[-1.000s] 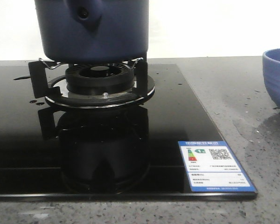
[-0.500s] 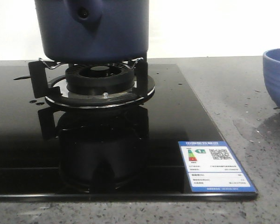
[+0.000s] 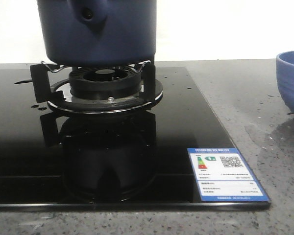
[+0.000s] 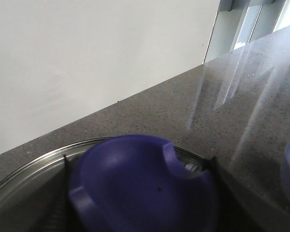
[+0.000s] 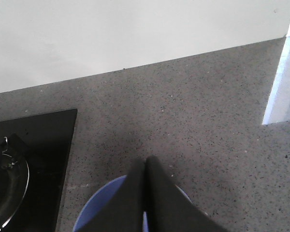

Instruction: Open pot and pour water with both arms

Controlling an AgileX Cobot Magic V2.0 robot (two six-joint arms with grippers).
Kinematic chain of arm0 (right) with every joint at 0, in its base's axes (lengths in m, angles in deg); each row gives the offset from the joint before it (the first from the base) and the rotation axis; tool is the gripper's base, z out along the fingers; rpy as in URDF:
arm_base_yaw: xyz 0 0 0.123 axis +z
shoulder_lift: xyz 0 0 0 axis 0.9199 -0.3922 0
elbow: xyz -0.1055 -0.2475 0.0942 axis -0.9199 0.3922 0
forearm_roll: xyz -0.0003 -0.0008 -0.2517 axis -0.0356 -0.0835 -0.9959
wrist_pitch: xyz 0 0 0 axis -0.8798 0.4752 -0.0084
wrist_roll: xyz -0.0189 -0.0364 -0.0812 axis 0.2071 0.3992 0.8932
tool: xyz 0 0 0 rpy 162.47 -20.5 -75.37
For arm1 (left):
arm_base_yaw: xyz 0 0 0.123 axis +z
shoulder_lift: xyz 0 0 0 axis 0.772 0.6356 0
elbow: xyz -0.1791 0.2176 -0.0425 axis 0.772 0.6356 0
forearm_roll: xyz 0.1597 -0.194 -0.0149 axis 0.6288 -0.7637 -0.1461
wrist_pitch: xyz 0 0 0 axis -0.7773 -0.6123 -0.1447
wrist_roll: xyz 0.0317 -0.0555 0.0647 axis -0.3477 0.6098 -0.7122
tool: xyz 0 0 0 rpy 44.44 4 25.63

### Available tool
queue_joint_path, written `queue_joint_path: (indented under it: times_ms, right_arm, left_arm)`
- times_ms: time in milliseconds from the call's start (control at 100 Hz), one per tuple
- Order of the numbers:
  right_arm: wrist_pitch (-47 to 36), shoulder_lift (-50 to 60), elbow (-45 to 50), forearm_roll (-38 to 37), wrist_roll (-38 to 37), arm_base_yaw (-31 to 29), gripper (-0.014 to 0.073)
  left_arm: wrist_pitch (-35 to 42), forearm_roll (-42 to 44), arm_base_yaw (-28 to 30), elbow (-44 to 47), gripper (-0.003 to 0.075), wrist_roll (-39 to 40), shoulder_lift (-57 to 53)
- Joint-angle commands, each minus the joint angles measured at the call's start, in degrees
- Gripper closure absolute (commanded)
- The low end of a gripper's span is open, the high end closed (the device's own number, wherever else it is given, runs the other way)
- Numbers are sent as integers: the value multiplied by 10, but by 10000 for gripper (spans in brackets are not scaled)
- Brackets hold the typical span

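Note:
The dark navy pot (image 3: 98,29) stands on the burner's metal supports (image 3: 104,85), its top cut off by the front view's edge. In the left wrist view, my left gripper (image 4: 139,159) has its dark fingers (image 4: 216,169) pressed against both sides of the lid's blue knob (image 4: 135,193). The lid's metal rim (image 4: 29,169) shows around the knob. My right gripper (image 5: 146,160) is shut and empty, its fingers pressed together above a periwinkle-blue bowl (image 5: 104,203). Neither gripper shows in the front view.
The black glass hob (image 3: 186,127) carries a blue-and-white energy label (image 3: 226,174) at its front right corner. The bowl (image 3: 291,81) sits on the grey speckled counter (image 3: 255,98) to the right of the hob. A white wall runs behind.

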Motion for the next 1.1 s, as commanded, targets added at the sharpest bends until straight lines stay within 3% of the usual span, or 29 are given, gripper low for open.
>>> queue_joint_path:
  times_ms: [0,150,270,340,500,700,920,1070,1090]
  right_arm:
    - [-34,0,-17,7,2,-5,655]
    - [-29,0,-17,7,2,-5,655]
    - [-29,-1,-17,7,2,-5,655]
    - [-32,-1,-17,7,2,-5,655]
    - [-56,11,-11,4,23,4,655]
    - [-79,74,66,3,79,39,655]
    - [-147,210,215,9,92,83,656]
    - [-166,307,293,9,93,113,657]
    - [-166,317,300,9,93,117,657]
  left_arm:
    - [-15,-30,2,-17,458,5,-22]
    - [-18,-35,2,-17,414,4,-22]
    - [-18,-69,2,-18,206,2,-24]
    - [-18,-72,2,-23,123,2,-31]
    - [20,-71,2,-24,131,6,-88]
    - [126,-68,2,35,302,19,-227]
    - [168,-67,2,210,540,19,-441]
    - [197,-72,2,321,743,22,-569]
    - [201,-72,2,334,738,28,-583]
